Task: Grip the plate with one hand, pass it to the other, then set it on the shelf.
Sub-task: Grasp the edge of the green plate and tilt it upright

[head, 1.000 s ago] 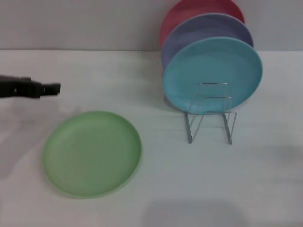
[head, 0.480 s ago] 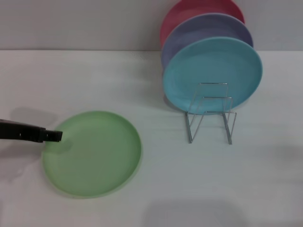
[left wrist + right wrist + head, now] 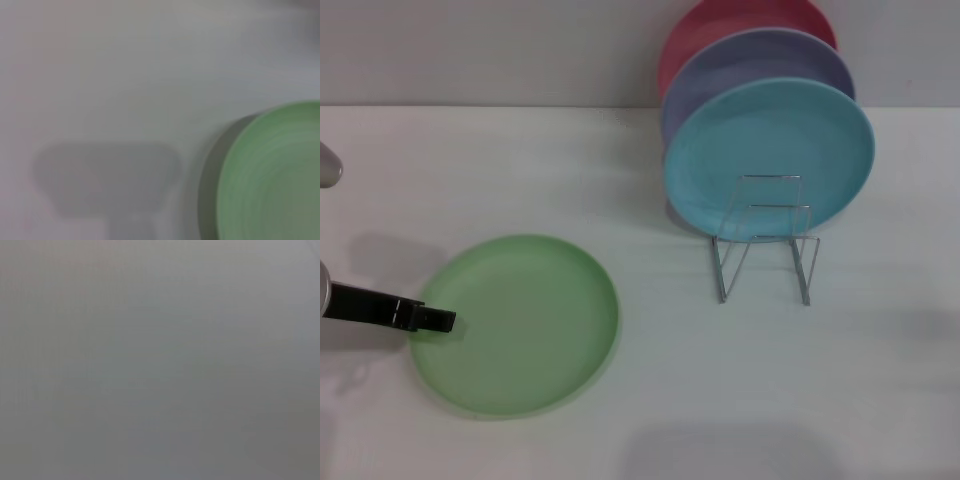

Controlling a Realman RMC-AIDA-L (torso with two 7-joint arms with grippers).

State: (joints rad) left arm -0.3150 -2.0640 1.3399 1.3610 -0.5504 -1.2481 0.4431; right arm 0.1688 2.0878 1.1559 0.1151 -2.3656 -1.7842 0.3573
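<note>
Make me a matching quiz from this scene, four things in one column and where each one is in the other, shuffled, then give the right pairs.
Things:
1. round light green plastic plate
2. round turquoise plastic plate
3. slim black left gripper
4. round red plate

Places:
A. rearmost in the thin silver wire rack
B. flat on the white table
C. at the green plate's left rim
D. frontmost standing plate

Pairs: 1-B, 2-D, 3-C, 4-A

White table w/ plain grey wall behind, meeting along a straight edge. Soft even light, faint shadows on tabletop. No windows or other furniture visible.
</note>
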